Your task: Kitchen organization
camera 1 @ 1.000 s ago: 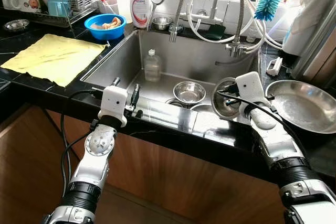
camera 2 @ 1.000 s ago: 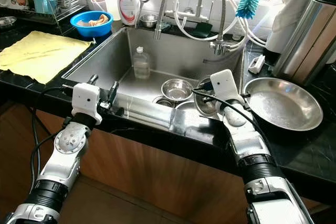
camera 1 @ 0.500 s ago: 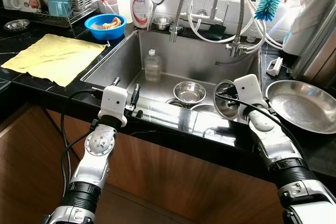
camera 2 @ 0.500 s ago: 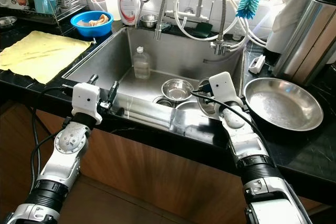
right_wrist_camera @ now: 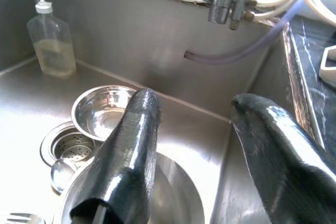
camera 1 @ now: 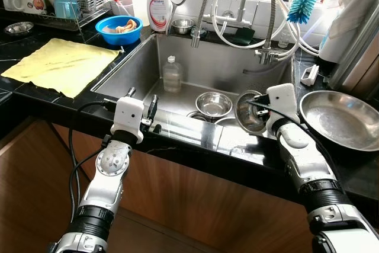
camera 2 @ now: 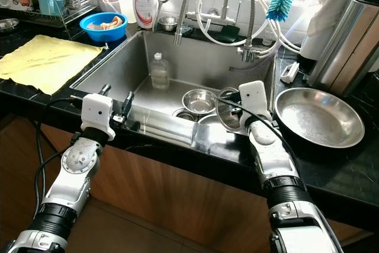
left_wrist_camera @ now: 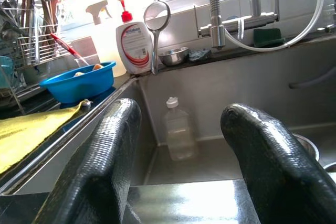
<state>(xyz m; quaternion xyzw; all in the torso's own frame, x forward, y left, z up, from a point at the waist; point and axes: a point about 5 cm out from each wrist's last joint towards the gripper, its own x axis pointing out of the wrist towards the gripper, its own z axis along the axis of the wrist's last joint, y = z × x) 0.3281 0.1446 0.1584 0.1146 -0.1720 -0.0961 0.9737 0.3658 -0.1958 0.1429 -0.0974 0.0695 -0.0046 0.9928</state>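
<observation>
Your right gripper is out over the right side of the sink, and it has a steel bowl pinched by the rim: in the right wrist view one black finger sits inside the bowl and the other finger stands outside, so the jaws are closed only as far as the thin wall allows, and the bowl hangs tilted on its edge. Treat it as light and stiff but slick; polished steel on smooth pads will likely want to swing or slide, so I'd keep the wrist slow and level. If you regrip, the rolled rim looks like the only real purchase, since the curved wall offers nothing flat. Below sit a second small steel bowl by the drain and a plastic bottle at the back wall. The big steel pan waits on the counter just beside your right arm. Your left gripper rests at the sink's front edge, fingers spread and holding nothing.
</observation>
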